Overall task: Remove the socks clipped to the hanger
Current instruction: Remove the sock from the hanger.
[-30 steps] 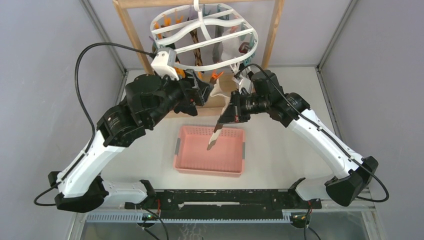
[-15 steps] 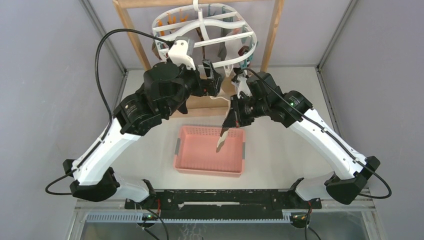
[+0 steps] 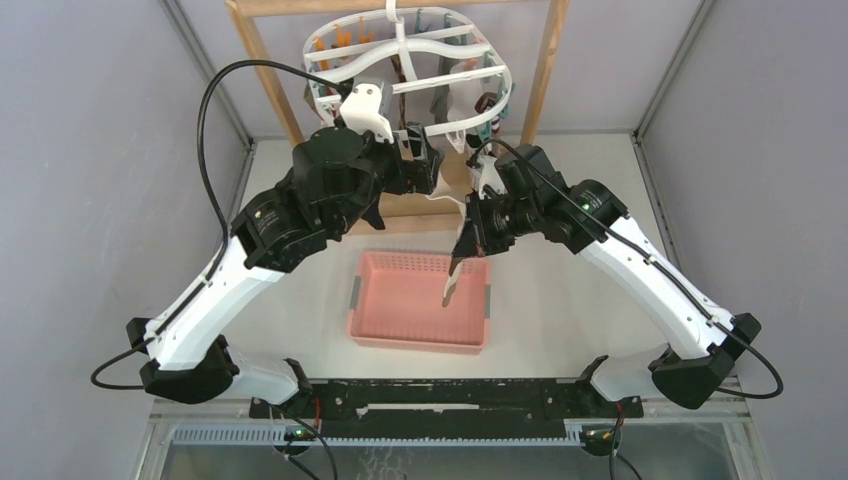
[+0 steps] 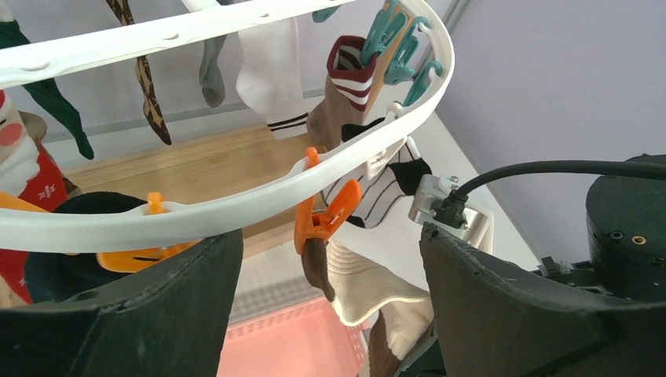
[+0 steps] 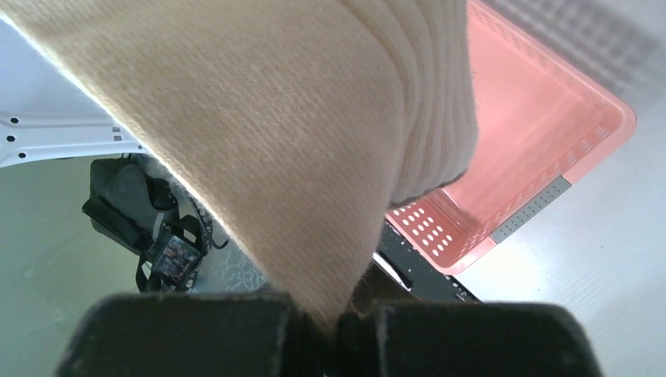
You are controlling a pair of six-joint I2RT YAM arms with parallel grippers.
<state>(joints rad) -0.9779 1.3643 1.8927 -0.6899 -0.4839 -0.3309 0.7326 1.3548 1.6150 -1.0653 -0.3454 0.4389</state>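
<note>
Socks [image 4: 275, 71] hang clipped to the white hanger [image 4: 236, 200] at the far side. Left gripper [image 4: 330, 290] has its jaws wide apart, facing an orange clip [image 4: 326, 220] on the near rim. Right gripper [image 5: 338, 322] is clamped on a beige sock [image 5: 275, 118] dangling over the pink basket [image 3: 400, 343].

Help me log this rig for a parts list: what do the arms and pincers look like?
Both the left arm and right arm have smooth white link shells between bulky black joints. A black cable loops off each. The left pincer and right pincer have broad matt black fingers; a white camera housing sits at the left wrist.
</note>
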